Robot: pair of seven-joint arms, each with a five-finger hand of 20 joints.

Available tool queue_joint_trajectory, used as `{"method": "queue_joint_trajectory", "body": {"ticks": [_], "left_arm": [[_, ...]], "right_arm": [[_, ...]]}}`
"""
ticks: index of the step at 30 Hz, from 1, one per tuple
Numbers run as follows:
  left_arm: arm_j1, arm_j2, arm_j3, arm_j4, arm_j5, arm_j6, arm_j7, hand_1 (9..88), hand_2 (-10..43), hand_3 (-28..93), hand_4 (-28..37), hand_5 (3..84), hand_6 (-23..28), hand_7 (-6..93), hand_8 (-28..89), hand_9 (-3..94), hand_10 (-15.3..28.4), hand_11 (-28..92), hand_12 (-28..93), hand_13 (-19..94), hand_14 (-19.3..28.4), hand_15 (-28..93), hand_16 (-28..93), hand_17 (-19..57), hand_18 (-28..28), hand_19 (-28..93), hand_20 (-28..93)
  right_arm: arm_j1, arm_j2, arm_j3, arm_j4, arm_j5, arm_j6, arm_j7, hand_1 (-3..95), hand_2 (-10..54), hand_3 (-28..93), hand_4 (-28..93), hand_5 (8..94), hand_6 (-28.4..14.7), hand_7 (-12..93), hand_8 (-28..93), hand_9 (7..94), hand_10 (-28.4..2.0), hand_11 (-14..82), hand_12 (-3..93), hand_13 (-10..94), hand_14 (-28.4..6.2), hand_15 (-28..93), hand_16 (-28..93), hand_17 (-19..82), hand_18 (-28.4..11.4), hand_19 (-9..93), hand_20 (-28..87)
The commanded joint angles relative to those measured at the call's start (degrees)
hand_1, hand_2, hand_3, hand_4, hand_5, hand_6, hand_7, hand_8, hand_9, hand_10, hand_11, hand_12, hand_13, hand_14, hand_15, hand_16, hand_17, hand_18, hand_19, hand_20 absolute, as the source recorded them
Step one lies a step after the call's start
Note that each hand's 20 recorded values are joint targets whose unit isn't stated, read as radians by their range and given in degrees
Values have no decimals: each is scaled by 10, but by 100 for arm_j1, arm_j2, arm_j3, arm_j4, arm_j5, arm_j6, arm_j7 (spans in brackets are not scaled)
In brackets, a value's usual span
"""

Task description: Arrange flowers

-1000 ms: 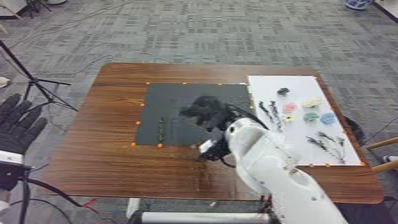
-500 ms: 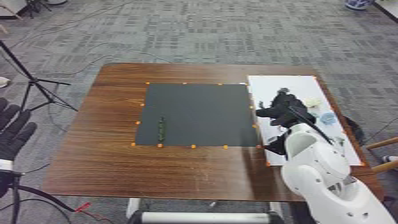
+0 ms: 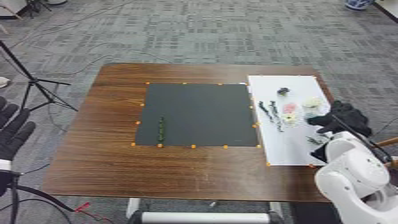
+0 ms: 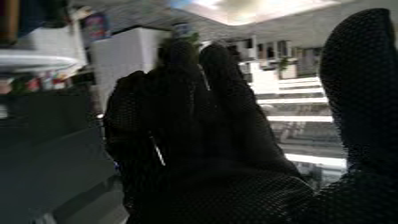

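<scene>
Flowers, assorted, lie on the white sheet beside the dark mat: likely light, soft, easily crushed, best pinched gently at the base, sprigs by their firmer stems; right hand part open, thumb apart; left hand, fingers extended.

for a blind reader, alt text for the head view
A robot's right hand is over the right side of a white board holding flowers; one green stem lies on the black mat beside the board, on a brown table.
</scene>
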Motion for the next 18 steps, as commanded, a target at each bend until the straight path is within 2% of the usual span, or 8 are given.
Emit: {"method": "queue_joint_trajectory", "body": {"ticks": [1, 6, 13, 18], "left_arm": [[73, -26, 13, -67, -43, 16, 50, 212, 196, 631, -283, 369, 76, 82, -60, 324, 132, 129, 143, 229, 133, 205, -5, -32, 104, 149, 121], [81, -38, -6, -68, -40, -20, 87, 212, 196, 632, -283, 370, 77, 81, -61, 324, 133, 129, 141, 228, 134, 208, -5, -32, 104, 150, 121], [101, -43, 6, -65, -74, -12, 112, 213, 197, 630, -283, 369, 76, 82, -61, 324, 133, 128, 141, 229, 134, 207, -6, -32, 104, 150, 121], [138, -51, 1, -82, -82, -11, 135, 213, 197, 631, -283, 369, 76, 82, -60, 324, 134, 128, 141, 229, 134, 207, -5, -31, 104, 149, 120]], "right_arm": [[-488, 56, 207, 75, -268, -352, 204, 365, -95, 648, -263, 550, -133, 147, -66, 551, -250, 252, 210, 590, -192, 810, 261, 289, -284, 829, 443], [-566, 30, 356, 41, -71, -785, 264, 395, -95, 625, -280, 552, -135, 127, -66, 542, -248, 219, 199, 581, -189, 801, 262, 284, -284, 818, 446], [-556, -11, 380, 157, -129, -766, 357, 482, -95, 649, -282, 582, -120, 130, -71, 556, -232, 210, 191, 588, -177, 793, 257, 290, -284, 809, 446], [-504, 1, 303, 210, -142, -515, 366, 533, -95, 680, -282, 655, -78, 178, -78, 647, -190, 241, 198, 635, -152, 780, 265, 316, -284, 823, 434]]}}
